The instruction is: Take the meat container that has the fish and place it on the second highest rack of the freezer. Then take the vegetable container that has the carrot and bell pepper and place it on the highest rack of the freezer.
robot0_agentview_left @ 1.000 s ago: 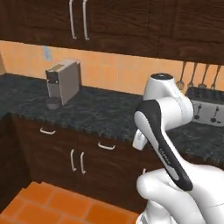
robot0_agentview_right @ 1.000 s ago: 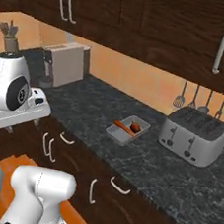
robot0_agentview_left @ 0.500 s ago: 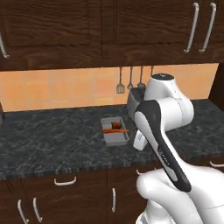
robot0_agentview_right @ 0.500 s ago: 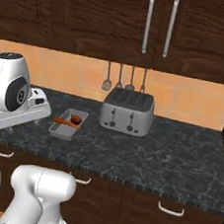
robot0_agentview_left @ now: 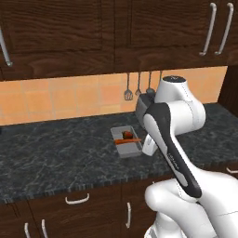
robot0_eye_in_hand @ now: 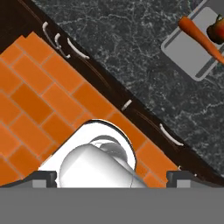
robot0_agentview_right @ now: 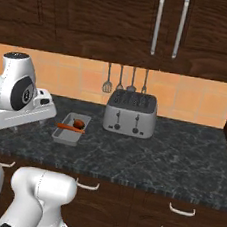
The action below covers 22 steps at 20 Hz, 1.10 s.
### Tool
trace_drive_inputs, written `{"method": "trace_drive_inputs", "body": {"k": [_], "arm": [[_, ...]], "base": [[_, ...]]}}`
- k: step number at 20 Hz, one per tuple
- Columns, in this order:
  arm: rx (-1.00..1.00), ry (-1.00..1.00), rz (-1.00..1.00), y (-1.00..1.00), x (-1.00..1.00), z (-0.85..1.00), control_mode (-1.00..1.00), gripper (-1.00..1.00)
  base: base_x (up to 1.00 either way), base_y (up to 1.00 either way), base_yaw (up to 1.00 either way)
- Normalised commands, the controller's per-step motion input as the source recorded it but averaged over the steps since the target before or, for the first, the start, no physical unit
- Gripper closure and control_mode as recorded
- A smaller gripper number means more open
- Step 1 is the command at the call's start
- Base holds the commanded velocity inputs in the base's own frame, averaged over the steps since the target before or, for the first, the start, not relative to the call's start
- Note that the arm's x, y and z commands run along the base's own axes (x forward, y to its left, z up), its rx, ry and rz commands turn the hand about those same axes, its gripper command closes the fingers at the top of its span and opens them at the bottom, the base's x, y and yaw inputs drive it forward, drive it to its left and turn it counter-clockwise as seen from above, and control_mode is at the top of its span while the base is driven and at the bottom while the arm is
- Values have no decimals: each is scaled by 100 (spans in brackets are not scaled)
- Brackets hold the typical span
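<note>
On the dark speckled counter (robot0_agentview_right: 171, 153) sits the grey vegetable container (robot0_agentview_right: 72, 129), a shallow open tray just left of the silver toaster (robot0_agentview_right: 131, 114) in the right base view. Across it lies the carrot (robot0_agentview_right: 68, 127), slim and bright orange, with the bell pepper (robot0_agentview_right: 78, 124) tucked just behind it (rounded, reddish, a little dark on top). From the left base view the same tray (robot0_agentview_left: 127, 141) rests near the middle of the counter, partly beside my white forearm, which hides most of the toaster. Four utensils (robot0_agentview_right: 126, 81) hang on the orange tiled wall above. My hand looks down past the counter edge: the tray (robot0_eye_in_hand: 192, 48) sits at the upper right corner of that view, carrot (robot0_eye_in_hand: 202, 38) crossing it, pepper (robot0_eye_in_hand: 216, 28) at the frame's edge, and orange floor tiles (robot0_eye_in_hand: 39, 100) spread below the dark cabinet fronts. My gripper (robot0_eye_in_hand: 111, 176) is well apart from the tray, fingers spread wide at either side of the view, holding nothing.
</note>
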Motion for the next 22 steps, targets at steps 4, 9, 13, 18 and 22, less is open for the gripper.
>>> {"method": "trace_drive_inputs", "body": {"k": [4,9,13,18,22], "arm": [[0,0,0,0,0,0,100,-100],[2,-1,-3,-6,0,-6,-100,-100],[14,-2,-1,-39,21,-43,-100,-100],[-5,10,16,-22,92,-38,-100,-100],[-30,11,20,0,87,-23,-100,-100]], "base": [[14,42,-17],[0,-1,-23],[0,0,0],[0,0,0],[0,0,0]]}}
